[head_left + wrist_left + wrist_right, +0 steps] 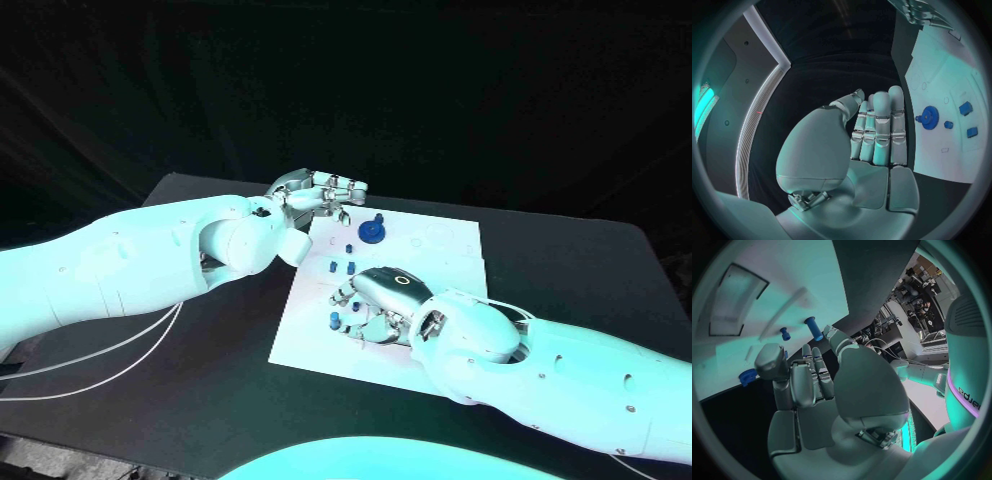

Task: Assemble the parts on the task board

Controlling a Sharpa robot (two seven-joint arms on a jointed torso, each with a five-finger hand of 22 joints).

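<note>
1. Task board point(447, 262): white plate in the middle of the black table point(577, 260), carrying small blue parts.
2. Right hand point(378, 300): low over the near half of the board, palm down, the nearer of the two hands to the loose parts. In the right wrist view its fingers point(811, 370) are partly curled, two of them bent well in, clamped on nothing that can be seen.
3. Blue peg point(812, 327): standing upright on the board just beyond the right fingertips. A smaller blue piece point(785, 333) lies beside it; another blue part point(747, 376) lies off to the side away from the thumb, near the board's edge.
4. Judgement: the coming move turns on this peg sitting ahead of the fingers, not under them; a short reach forward would be needed before closing.
5. Left hand point(320, 192): raised off the board's far-left corner, holding nothing; in the left wrist view its fingers point(879, 130) stand straight and together.
6. Blue gear point(372, 232): on the board, to the outer side of the left fingers, apart from them.
</note>
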